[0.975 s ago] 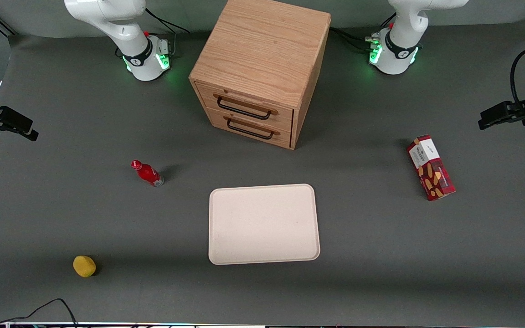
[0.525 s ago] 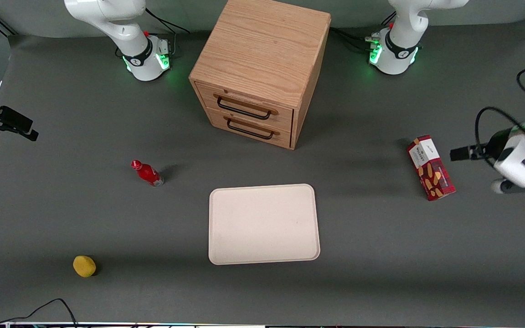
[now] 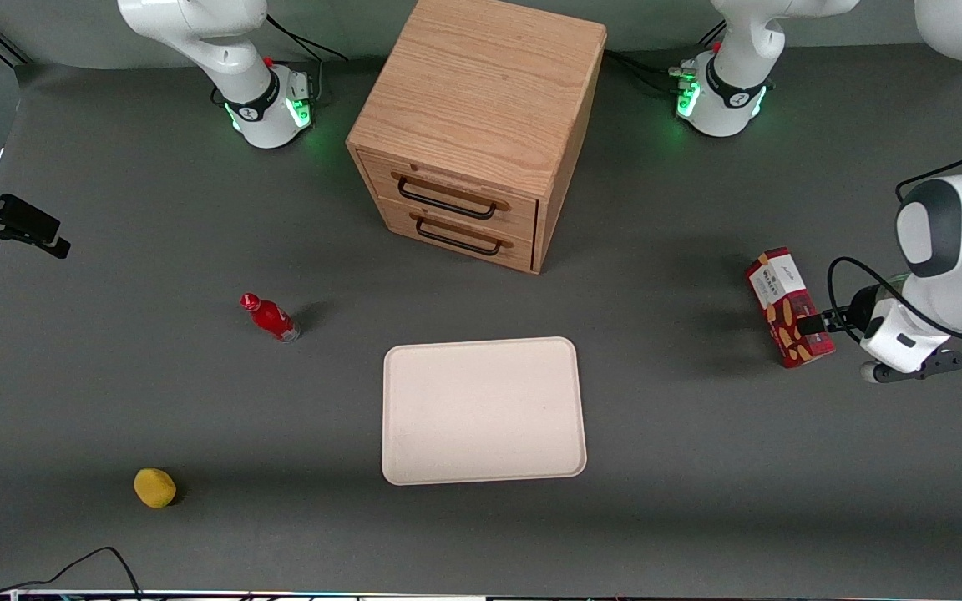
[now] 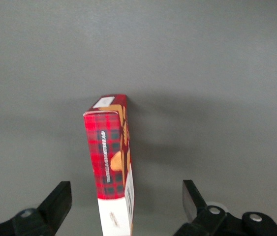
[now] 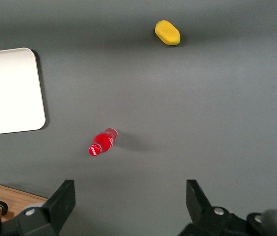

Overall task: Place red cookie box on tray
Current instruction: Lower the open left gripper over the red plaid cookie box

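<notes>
Having swung in, the wide-open, empty pincer (image 4: 123,206) now hovers over the red cookie box (image 3: 788,307).

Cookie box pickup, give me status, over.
Gripper open above the red cookie box, fingers straddling it, not touching. Box on the table, well clear of the tray. Nothing between them.

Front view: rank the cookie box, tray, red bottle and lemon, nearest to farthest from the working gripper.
Gripper, jaws open, hovers over the box.
1. Cookie box, under it.
2. Tray, mid-table.
3. Red bottle, toward the parked arm.
4. Lemon, farthest, nearest the camera.
</notes>
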You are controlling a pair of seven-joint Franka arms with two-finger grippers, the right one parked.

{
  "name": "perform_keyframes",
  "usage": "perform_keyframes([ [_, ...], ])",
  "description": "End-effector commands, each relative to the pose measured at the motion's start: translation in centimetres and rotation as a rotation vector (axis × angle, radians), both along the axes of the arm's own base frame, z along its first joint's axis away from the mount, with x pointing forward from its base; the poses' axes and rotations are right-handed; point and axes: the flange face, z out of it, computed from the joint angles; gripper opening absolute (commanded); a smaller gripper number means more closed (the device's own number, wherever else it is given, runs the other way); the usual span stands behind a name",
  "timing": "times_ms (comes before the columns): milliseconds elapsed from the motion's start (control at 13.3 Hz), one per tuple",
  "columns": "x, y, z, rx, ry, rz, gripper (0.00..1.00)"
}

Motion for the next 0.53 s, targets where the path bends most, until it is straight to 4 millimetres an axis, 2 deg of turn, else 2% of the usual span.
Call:
perform_keyframes([
  [0, -2.4, 0.5, -1.3, -0.016, -0.050, 0.043, 1.00],
  [300, -5.4, 1.0, -6.3, 0.004, -0.111, 0.058, 1.00],
  [450, -6.5, 1.1, -7.8, 0.009, -0.140, 0.063, 1.00],
])
